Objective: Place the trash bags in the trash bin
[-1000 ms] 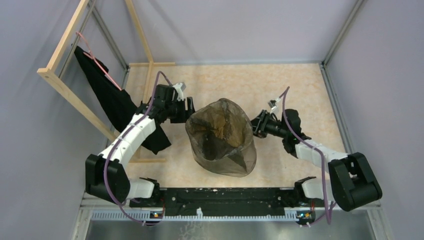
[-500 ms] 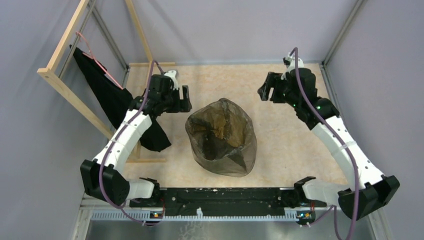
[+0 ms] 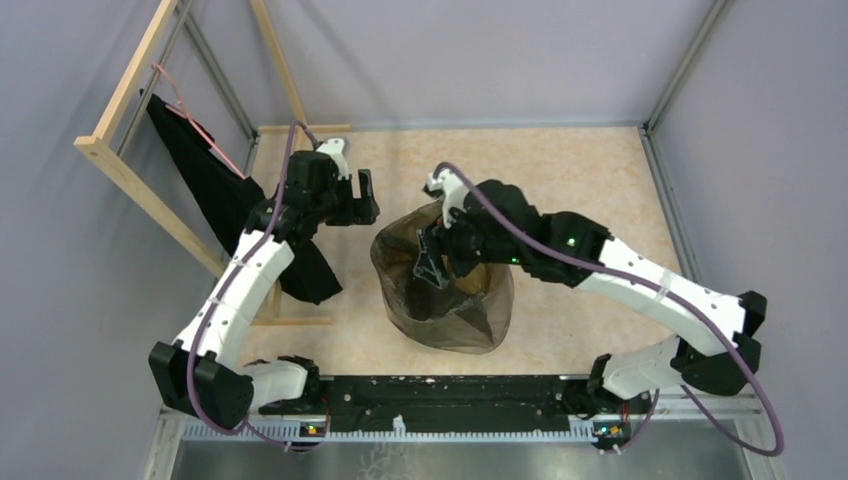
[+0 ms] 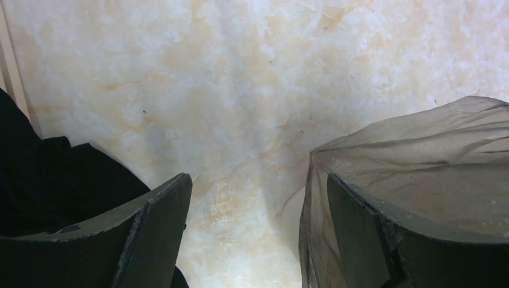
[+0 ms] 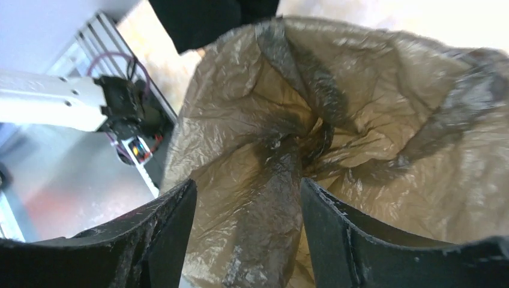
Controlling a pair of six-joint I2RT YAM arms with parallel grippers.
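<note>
The see-through brown-black trash bag [image 3: 445, 275] lies spread over the trash bin at the middle of the floor, its film sunk into the opening. The bin is almost wholly hidden under the film; a pale cream strip of its wall [image 4: 293, 219] shows in the left wrist view. My right gripper [image 3: 432, 262] is open and empty, its fingers pointing down into the bag's mouth, with a dark fold of film [image 5: 282, 180] between them. My left gripper [image 3: 362, 198] is open and empty, just left of and behind the bag [image 4: 420, 156], above bare floor.
A black cloth [image 3: 215, 190] hangs from a wooden rack [image 3: 130, 170] at the left and trails onto the floor beside my left arm; it also shows in the left wrist view [image 4: 54, 174]. Grey walls enclose the marbled beige floor [image 3: 580, 170].
My right arm has swung from the bag's right side up to the back right, then in over the bag's mouth. My left gripper has drawn back a little from the bag.
</note>
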